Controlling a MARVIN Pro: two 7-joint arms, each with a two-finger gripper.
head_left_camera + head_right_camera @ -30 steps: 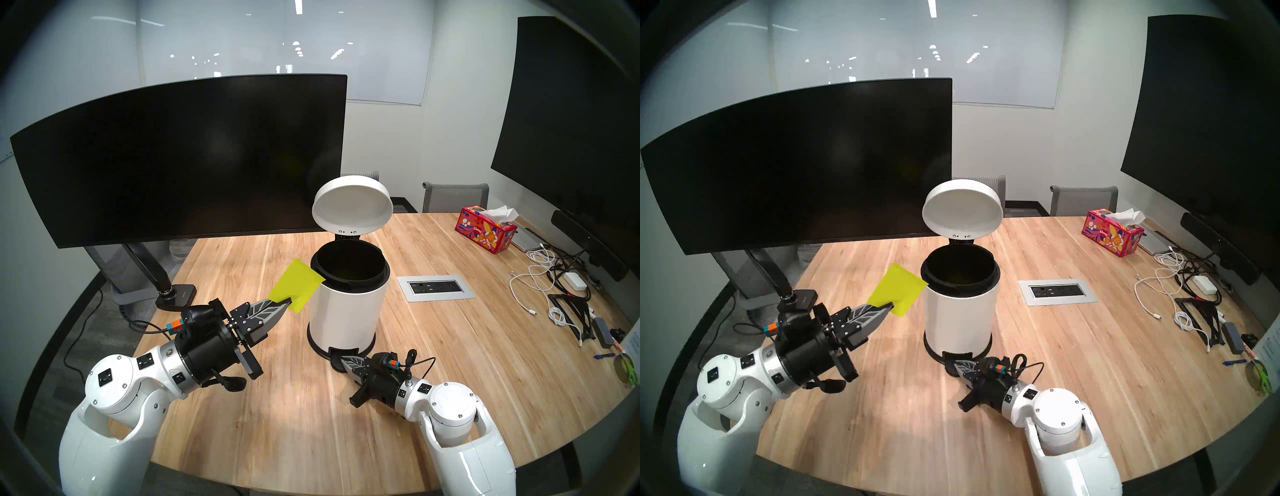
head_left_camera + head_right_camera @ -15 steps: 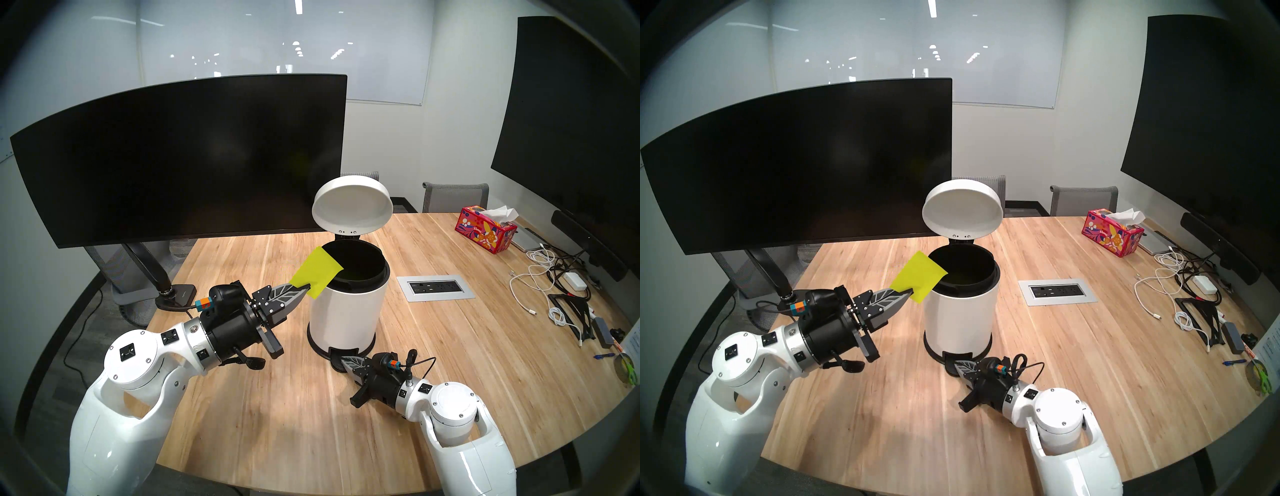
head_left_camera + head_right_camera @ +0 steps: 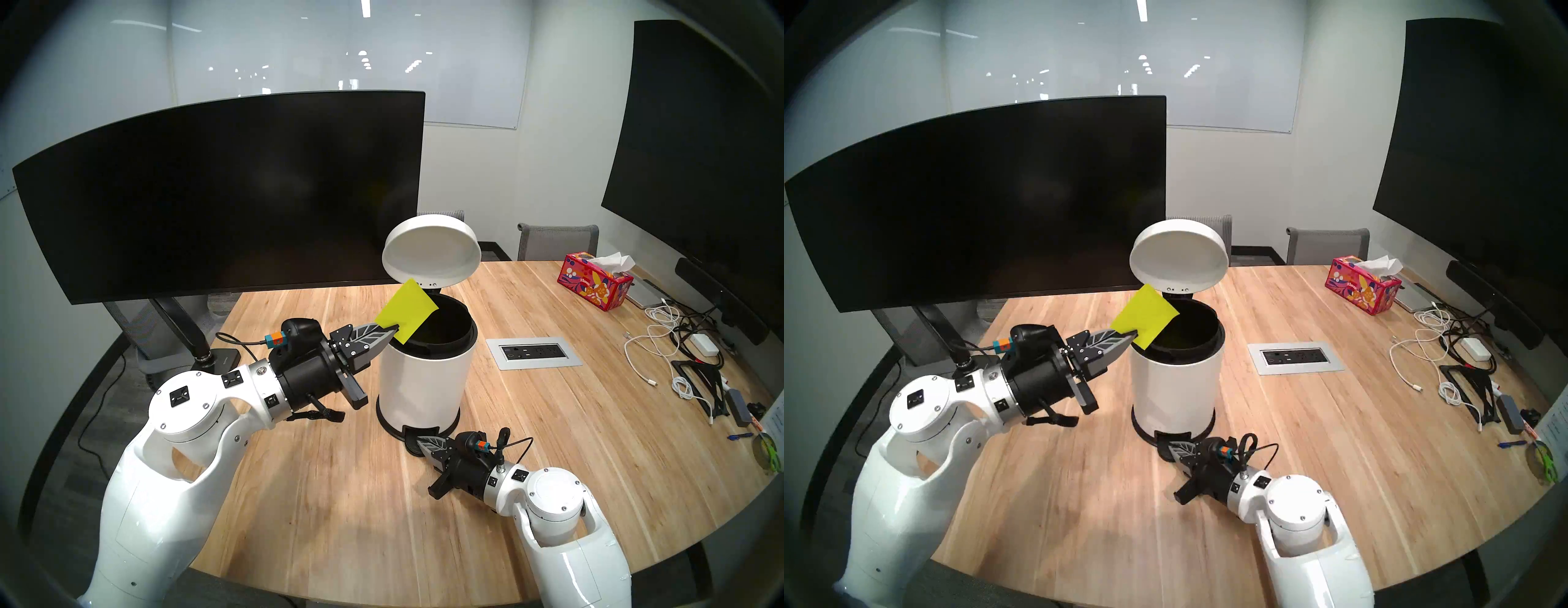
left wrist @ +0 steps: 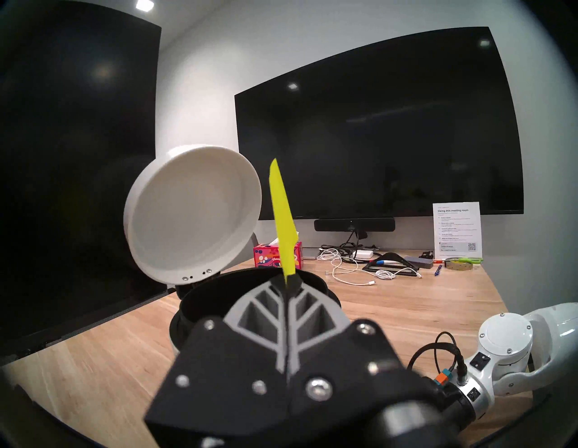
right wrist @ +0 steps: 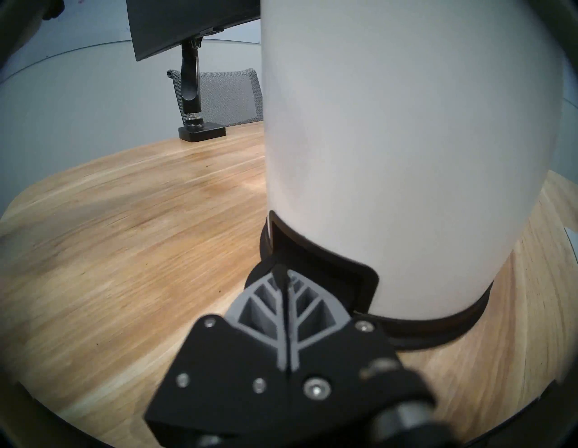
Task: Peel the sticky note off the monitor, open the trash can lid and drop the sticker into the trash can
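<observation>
Sticky note (image 3: pixel 406 311): bright yellow-green square, pinched by its lower-left corner, standing on edge; its free corner points toward 1 o'clock in the head view, rising above the left rim of the open can mouth. In the left wrist view (image 4: pixel 283 219) it shows edge-on as a thin blade running from 6 to 12 o'clock.
Left gripper (image 3: pixel 392 329): jaws clamped together on the note's corner, fingers reaching toward 2 o'clock, just beside the can's upper left rim.
Trash can (image 3: pixel 424 373): white cylinder upright on the worktop, mouth open, dark inner bucket showing.
Trash can lid (image 3: pixel 432 254): tipped up at the can's 12 o'clock side, white underside facing the robot, near the note's top corner.
Right gripper (image 3: pixel 418 441): jaws together with nothing between them, tips resting on the black foot pedal (image 5: pixel 344 281) at the can's 6 o'clock base.
Monitor (image 3: pixel 220 191): dark screen at 10 o'clock from the can, on its black jointed arm.
Worktop (image 3: pixel 360 488): pale wood; a tissue box (image 3: pixel 596 285) and loose cables (image 3: pixel 662 339) lie toward 2 and 3 o'clock, well apart from the can.
</observation>
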